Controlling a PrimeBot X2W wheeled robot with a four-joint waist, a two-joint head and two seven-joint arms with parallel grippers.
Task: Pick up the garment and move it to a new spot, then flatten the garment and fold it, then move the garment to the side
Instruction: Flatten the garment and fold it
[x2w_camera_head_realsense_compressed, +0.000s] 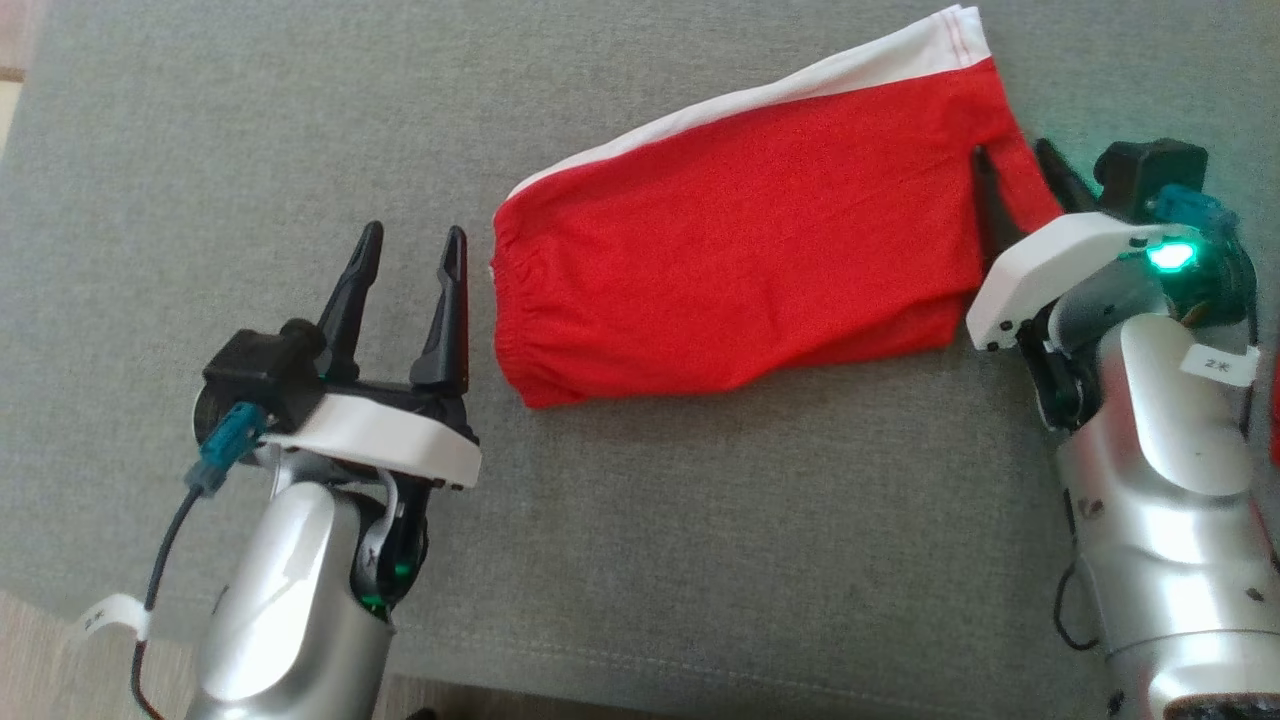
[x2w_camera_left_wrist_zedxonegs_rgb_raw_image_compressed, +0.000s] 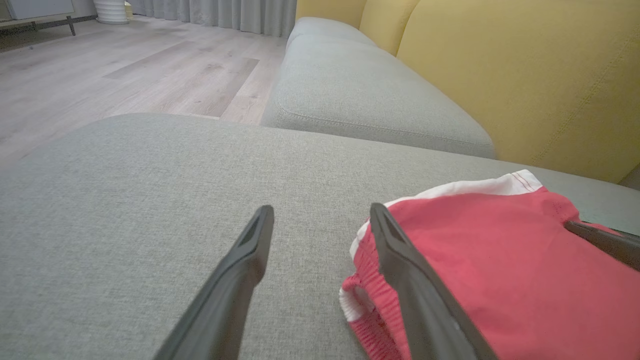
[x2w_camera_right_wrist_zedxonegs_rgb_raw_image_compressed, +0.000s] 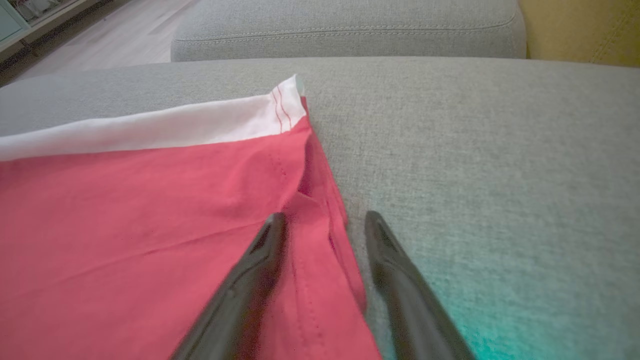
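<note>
The garment (x2w_camera_head_realsense_compressed: 740, 260), red shorts with a white side stripe, lies folded flat across the grey cushion (x2w_camera_head_realsense_compressed: 200, 120), in front of a yellow backrest (x2w_camera_left_wrist_zedxonegs_rgb_raw_image_compressed: 525, 75). The left gripper (x2w_camera_head_realsense_compressed: 415, 232) sits on the cushion just beside the elastic waistband (x2w_camera_head_realsense_compressed: 520, 300), its fingers spread wide with nothing between them. At the opposite end the right gripper (x2w_camera_head_realsense_compressed: 1013, 150) straddles the garment's red edge, jaws apart and not clamped: one finger (x2w_camera_right_wrist_zedxonegs_rgb_raw_image_compressed: 265, 250) is over the cloth, the other (x2w_camera_right_wrist_zedxonegs_rgb_raw_image_compressed: 385, 250) over bare cushion.

A home living room: grey sofa (x2w_camera_left_wrist_zedxonegs_rgb_raw_image_compressed: 350, 90), curtains (x2w_camera_left_wrist_zedxonegs_rgb_raw_image_compressed: 225, 12), wood floor (x2w_camera_left_wrist_zedxonegs_rgb_raw_image_compressed: 125, 75).
</note>
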